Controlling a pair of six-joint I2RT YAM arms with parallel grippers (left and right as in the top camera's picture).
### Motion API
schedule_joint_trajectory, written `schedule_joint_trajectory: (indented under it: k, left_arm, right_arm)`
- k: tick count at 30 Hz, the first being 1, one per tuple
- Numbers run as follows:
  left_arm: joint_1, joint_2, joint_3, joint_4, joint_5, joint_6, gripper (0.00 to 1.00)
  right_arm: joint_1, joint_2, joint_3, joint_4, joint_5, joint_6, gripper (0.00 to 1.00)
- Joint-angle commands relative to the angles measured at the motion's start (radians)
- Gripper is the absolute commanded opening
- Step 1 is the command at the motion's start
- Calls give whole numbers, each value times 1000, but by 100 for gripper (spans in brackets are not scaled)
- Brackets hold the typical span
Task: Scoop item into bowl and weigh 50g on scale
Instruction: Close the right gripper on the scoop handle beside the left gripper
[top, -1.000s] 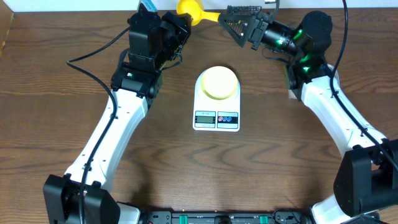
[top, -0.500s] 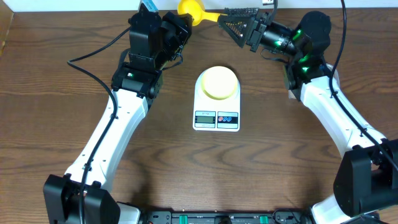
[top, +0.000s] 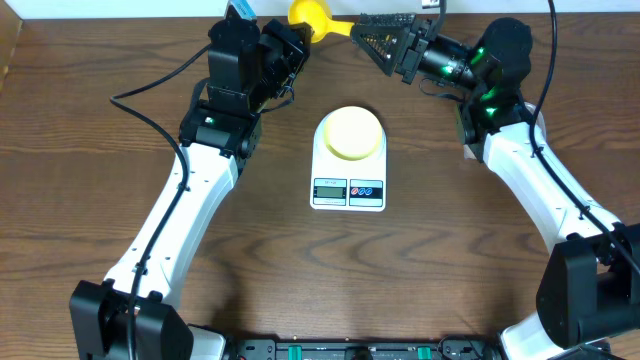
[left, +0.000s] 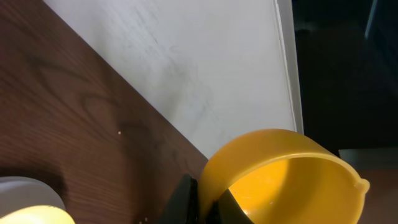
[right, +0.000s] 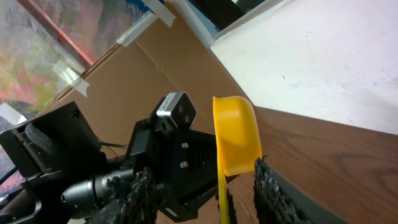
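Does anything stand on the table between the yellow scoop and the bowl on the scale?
Nothing visible does. In the overhead view only bare table lies between the scoop, held at the far edge by the left gripper, and the bowl on the scale.

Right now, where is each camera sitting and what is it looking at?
Overhead: above the table, looking straight down at the scale and bowl; the left arm and right arm both show.
Left wrist: high near the table's back edge, facing the white panel; the left gripper pinches the yellow scoop's rim.
Right wrist: looks across at the left arm; the right gripper straddles the scoop's handle.
Shared: all three views see the scoop.
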Motion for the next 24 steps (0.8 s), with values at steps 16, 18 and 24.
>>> schedule_joint_trajectory:
  k: [16, 18, 24]
  left_arm:
    - [-16, -13, 3, 8, 20, -64, 8]
    - [-18, -13, 3, 7, 20, -64, 8]
    - [-18, -13, 3, 5, 20, -64, 8]
  right_arm:
    - [17, 7, 18, 0, 13, -19, 41]
    - [17, 7, 18, 0, 18, -19, 40]
    - [17, 7, 18, 0, 18, -23, 36]
